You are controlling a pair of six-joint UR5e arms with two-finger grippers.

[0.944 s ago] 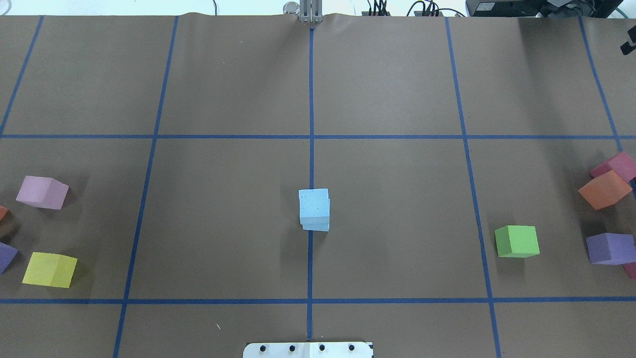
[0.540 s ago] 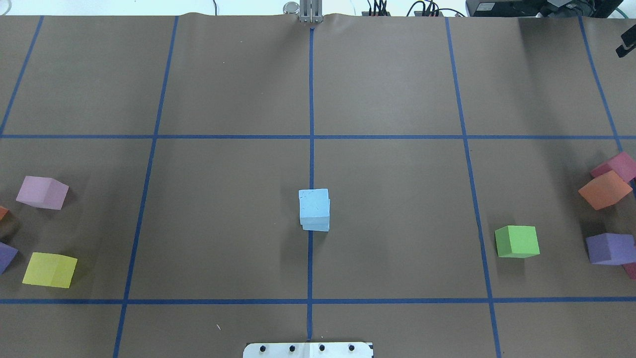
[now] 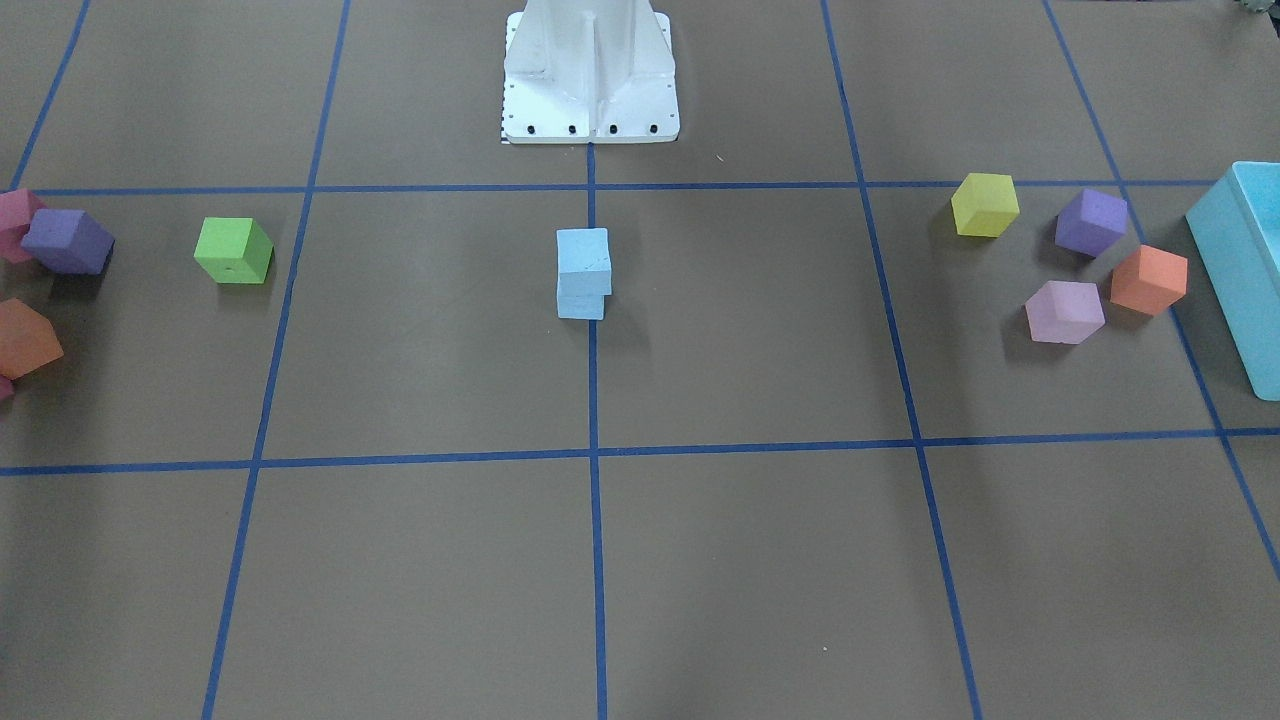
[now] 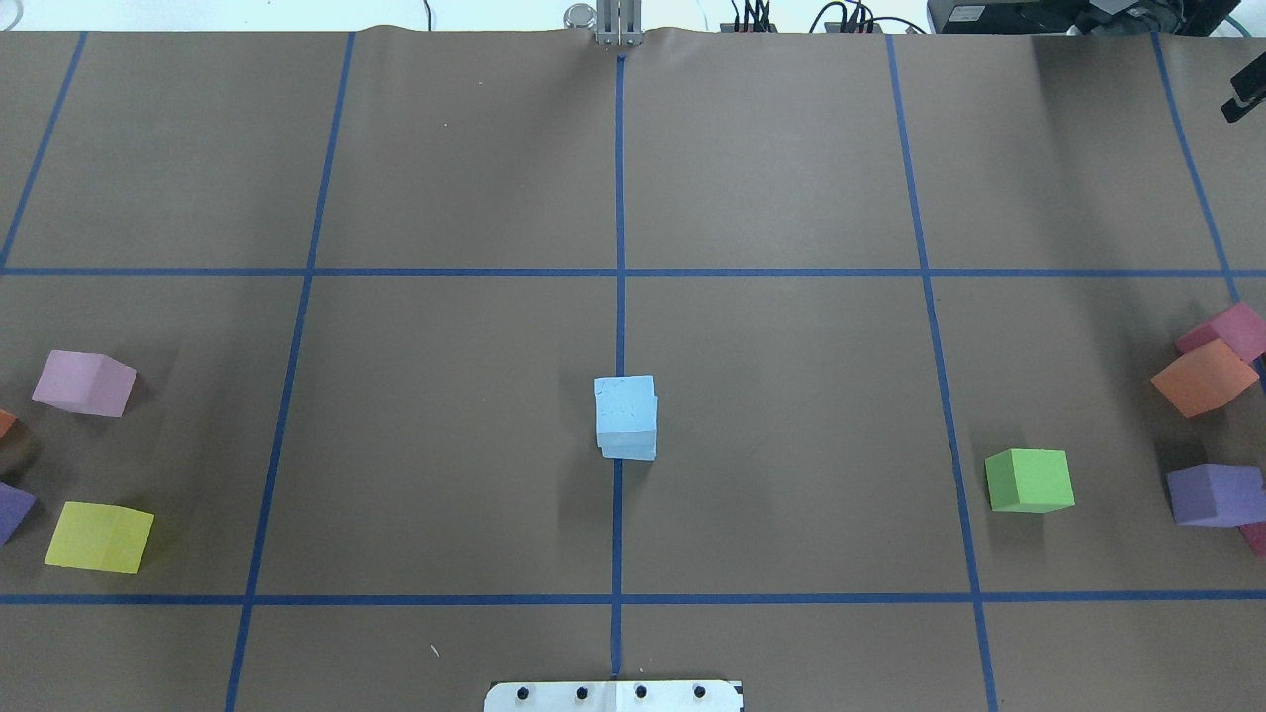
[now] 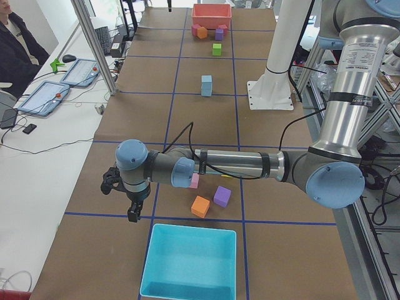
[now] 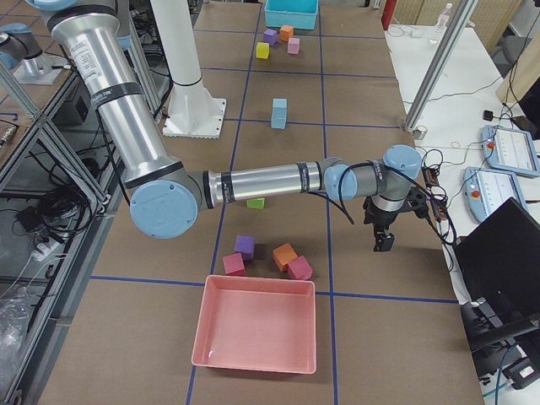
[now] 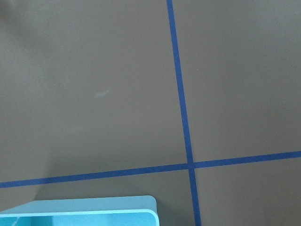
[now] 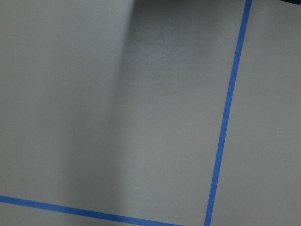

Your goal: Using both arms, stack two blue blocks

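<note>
The two blue blocks stand stacked at the table's middle on the centre tape line, the upper block point(image 4: 625, 405) on the lower block point(image 4: 629, 451). The stack also shows in the front-facing view point(image 3: 582, 258). No gripper touches it. My left gripper point(image 5: 132, 214) hangs over bare table at the far left end, near the turquoise bin; I cannot tell if it is open or shut. My right gripper point(image 6: 383, 242) hangs over bare table at the far right end. Only a black sliver of it point(image 4: 1244, 96) shows in the overhead view, so I cannot tell its state. Both wrist views show table and tape, the left one also the turquoise bin's edge.
A turquoise bin point(image 3: 1240, 260) stands at the table's left end and a pink bin point(image 6: 253, 325) at its right end. A yellow cube point(image 4: 99, 536) and a pink cube point(image 4: 84, 383) lie on the left. A green cube point(image 4: 1029, 480), an orange cube point(image 4: 1202, 376) and a purple cube point(image 4: 1215, 494) lie on the right.
The black sliver of the right gripper at the overhead view's right edge has shifted slightly left. The blue stack and the other cubes have not moved.
</note>
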